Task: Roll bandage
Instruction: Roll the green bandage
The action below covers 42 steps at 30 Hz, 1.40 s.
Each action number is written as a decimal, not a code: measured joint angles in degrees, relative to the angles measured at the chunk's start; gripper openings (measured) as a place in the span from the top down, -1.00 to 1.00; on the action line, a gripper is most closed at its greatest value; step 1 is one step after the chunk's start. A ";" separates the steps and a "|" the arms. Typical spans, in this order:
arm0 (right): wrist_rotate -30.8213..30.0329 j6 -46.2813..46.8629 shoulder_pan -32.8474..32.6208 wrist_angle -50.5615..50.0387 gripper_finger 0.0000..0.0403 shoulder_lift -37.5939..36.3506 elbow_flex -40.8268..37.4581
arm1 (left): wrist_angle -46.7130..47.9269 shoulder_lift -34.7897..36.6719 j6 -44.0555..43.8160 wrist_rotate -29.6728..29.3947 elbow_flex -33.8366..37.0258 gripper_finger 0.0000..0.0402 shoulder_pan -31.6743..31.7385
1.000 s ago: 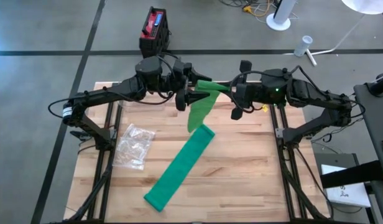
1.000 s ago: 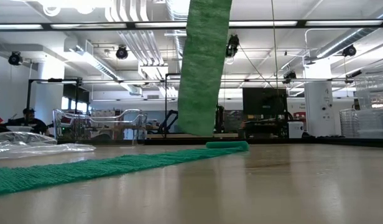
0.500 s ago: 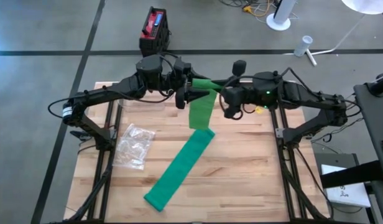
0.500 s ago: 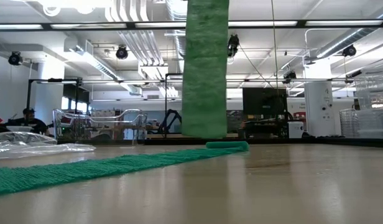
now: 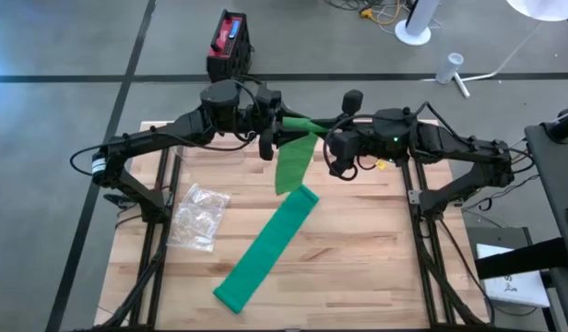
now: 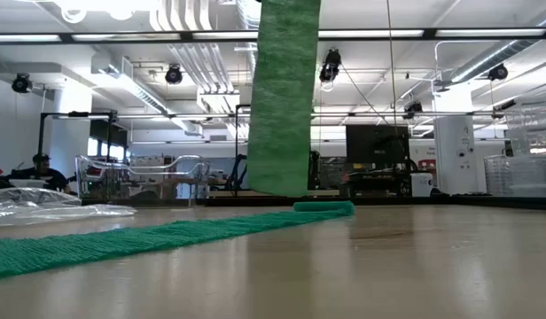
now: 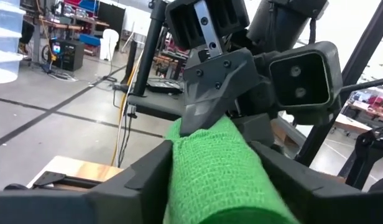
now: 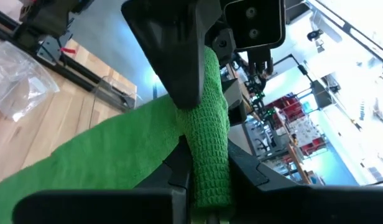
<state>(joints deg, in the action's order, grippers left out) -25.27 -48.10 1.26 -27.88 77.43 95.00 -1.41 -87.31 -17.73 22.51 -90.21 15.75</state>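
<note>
Green bandage (image 5: 266, 247): knit strip, upper end apparently rolled, pinched between both grippers (image 5: 302, 138); lower end hangs free, separate teal strip flat diagonally on table below.

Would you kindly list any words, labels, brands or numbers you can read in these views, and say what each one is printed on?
There are none that can be read.
The red and black case on the floor beyond the table carries a label too small to read.
The green bandage, the clear plastic bag and the arms show no lettering.
</note>
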 joint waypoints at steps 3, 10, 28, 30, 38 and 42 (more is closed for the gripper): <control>0.26 2.05 0.00 -0.50 0.71 -0.02 0.00 | 0.30 0.00 0.66 0.02 0.00 0.23 0.00; 0.38 10.23 0.02 -0.71 0.42 -0.02 -0.02 | 0.36 0.04 0.78 0.59 0.00 0.59 0.07; 17.70 39.67 2.47 -4.59 -0.42 -3.17 1.40 | 1.73 0.15 18.36 5.44 -0.04 0.70 -1.05; 17.82 40.92 2.51 -4.70 -0.42 -3.17 1.40 | 1.42 0.15 18.95 4.42 -0.04 0.70 -1.38; 19.70 43.16 2.56 -4.70 -0.28 -2.64 1.38 | 0.68 0.15 21.90 2.04 -0.04 0.69 -1.90; 19.74 43.55 2.56 -3.78 -0.16 -2.67 1.38 | 0.29 0.13 23.76 2.51 -0.04 0.71 -2.43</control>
<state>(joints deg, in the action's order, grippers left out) -5.52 -4.56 3.81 -31.66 74.76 96.38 -1.12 -87.18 6.02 25.02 -90.26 13.32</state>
